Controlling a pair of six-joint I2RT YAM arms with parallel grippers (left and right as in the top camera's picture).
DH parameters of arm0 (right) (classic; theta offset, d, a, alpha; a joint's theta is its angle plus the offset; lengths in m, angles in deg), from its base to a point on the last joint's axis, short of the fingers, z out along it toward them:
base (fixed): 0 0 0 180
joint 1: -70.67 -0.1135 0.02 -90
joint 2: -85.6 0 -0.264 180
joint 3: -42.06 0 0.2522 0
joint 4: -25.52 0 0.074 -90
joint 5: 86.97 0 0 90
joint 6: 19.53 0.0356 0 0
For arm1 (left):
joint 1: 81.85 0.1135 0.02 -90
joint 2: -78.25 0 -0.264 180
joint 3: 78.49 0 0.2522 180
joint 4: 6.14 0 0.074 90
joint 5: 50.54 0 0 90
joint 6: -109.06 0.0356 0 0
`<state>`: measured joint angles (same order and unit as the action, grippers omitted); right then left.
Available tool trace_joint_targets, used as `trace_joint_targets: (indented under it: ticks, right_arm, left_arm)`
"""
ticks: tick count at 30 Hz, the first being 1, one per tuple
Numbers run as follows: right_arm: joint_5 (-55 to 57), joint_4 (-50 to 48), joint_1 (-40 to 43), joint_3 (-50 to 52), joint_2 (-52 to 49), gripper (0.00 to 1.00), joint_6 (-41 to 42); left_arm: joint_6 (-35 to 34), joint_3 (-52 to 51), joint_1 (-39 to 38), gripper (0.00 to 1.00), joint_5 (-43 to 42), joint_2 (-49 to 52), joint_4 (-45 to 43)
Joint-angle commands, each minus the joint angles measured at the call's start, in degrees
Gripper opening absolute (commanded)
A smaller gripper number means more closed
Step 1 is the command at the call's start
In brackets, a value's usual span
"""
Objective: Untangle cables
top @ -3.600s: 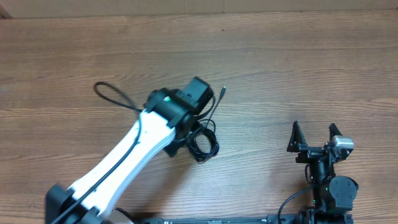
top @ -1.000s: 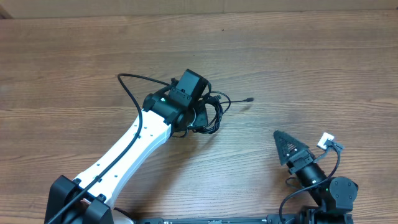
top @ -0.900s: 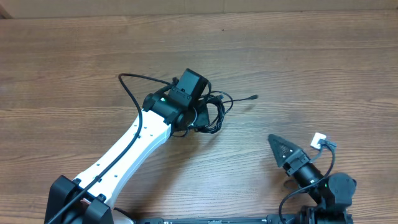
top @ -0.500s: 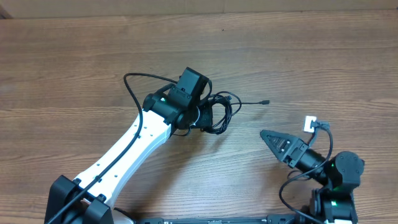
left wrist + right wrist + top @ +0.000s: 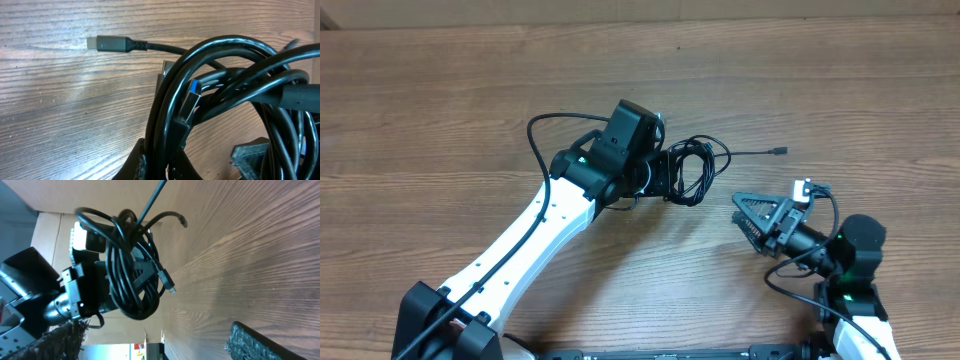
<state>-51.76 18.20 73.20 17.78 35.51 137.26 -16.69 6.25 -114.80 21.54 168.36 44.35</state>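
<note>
The cables are a bunch of thin, glossy black cords wound into several overlapping loops, knotted together near the middle of the wooden table. One loose end runs out to the right and finishes in a small plug hanging above the wood. Another strand arcs out to the left of the bunch. In the left wrist view the loops cross and press over one another; a grey metal-tipped plug hangs above the boards at the far left, and a blue-tipped plug is wedged among the coils. The left gripper is clamped on the left side of the bunch, jaws together around the cords. The loops hang in the air above the table. The right gripper sits to the right of the bunch and nearer, apart from it, its jaws spread wide and pointing left toward the loops, holding nothing
</note>
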Motion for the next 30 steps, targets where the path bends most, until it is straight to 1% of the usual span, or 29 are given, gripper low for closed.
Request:
trace_joint_targets:
  ticks: [1, 3, 4, 5, 8, 10, 12, 13, 14, 16, 17, 19, 23, 24, 25, 26, 28, 29, 30]
  right_arm:
    - [5.4, -5.0, -5.8, -1.1, -2.6, 0.89, 0.7]
    - [8.9, -11.1, -8.9, -1.1, -4.3, 0.85, 0.7]
    - [10.0, -13.8, -9.7, -1.1, -5.1, 0.81, 0.7]
    - [10.3, -15.9, -9.8, -1.1, -5.7, 0.78, 0.7]
    - [10.2, -19.5, -9.8, -1.1, -6.6, 0.73, 0.8]
    - [10.2, -20.7, -9.8, -1.1, -7.0, 0.62, 1.0]
    - [10.1, -20.7, -9.8, -1.1, -7.0, 0.54, 1.0]
    - [9.9, -20.7, -9.8, -1.1, -7.0, 0.46, 1.0]
    - [9.9, -20.7, -9.8, -1.1, -7.0, 0.44, 1.0]
    - [9.7, -20.7, -9.8, -1.1, -7.0, 0.34, 1.0]
    - [9.7, -20.7, -9.8, -1.1, -7.0, 0.32, 1.0]
    - [9.7, -20.7, -9.8, -1.1, -7.0, 0.25, 1.0]
    - [9.3, -20.7, -9.8, -1.1, -7.0, 0.17, 1.0]
    - [9.3, -20.7, -9.8, -1.1, -7.0, 0.16, 1.0]
    - [9.3, -20.7, -9.8, -1.1, -7.0, 0.14, 1.0]
    - [9.3, -20.7, -9.8, -1.1, -7.0, 0.12, 1.0]
    - [9.3, -20.7, -9.8, -1.1, -7.0, 0.1, 1.1]
    - [9.3, -20.6, -9.8, -1.1, -7.0, 0.09, 1.2]
    - [9.3, -20.6, -9.8, -1.1, -7.0, 0.08, 2.1]
  left_arm:
    - [2.5, 1.3, -0.3, 0.04, -2.0, -1.2, -1.2]
    - [5.4, 1.3, -1.1, 0.04, -4.1, -1.2, -1.4]
    - [7.0, 1.3, -1.4, 0.04, -5.2, -1.2, -1.4]
    - [9.2, 1.3, -1.7, 0.04, -6.4, -1.2, -1.3]
    - [11.6, 1.3, -2.2, 0.04, -7.7, -1.2, -1.0]
    - [15.4, 1.3, -3.1, 0.04, -9.9, -1.2, -1.4]
    - [20.3, 1.3, -3.7, 0.04, -12.5, -1.2, -1.7]
    - [22.9, 1.3, -4.2, 0.04, -13.3, -1.2, -1.5]
    - [23.5, 1.3, -4.3, 0.04, -13.2, -1.2, -1.4]
    - [24.4, 1.3, -4.6, 0.04, -13.2, -1.2, -1.3]
    - [24.4, 1.3, -4.6, 0.04, -13.1, -1.2, -1.3]
    - [24.4, 1.3, -4.6, 0.04, -12.8, -1.2, -1.2]
    - [23.8, 1.3, -4.6, 0.05, -9.9, -1.2, -1.2]
    - [23.7, 1.3, -4.6, 0.08, -9.6, -1.2, -1.2]
    - [23.7, 1.3, -4.6, 0.13, -9.6, -1.2, -1.2]
    - [23.7, 1.3, -4.6, 0.21, -9.6, -1.2, -1.2]
    - [23.7, 1.3, -4.6, 0.29, -9.6, -1.2, -1.2]
    - [23.7, 1.3, -4.6, 0.33, -9.6, -1.2, -1.2]
    - [23.7, 1.3, -4.6, 0.34, -9.6, -1.2, -1.2]
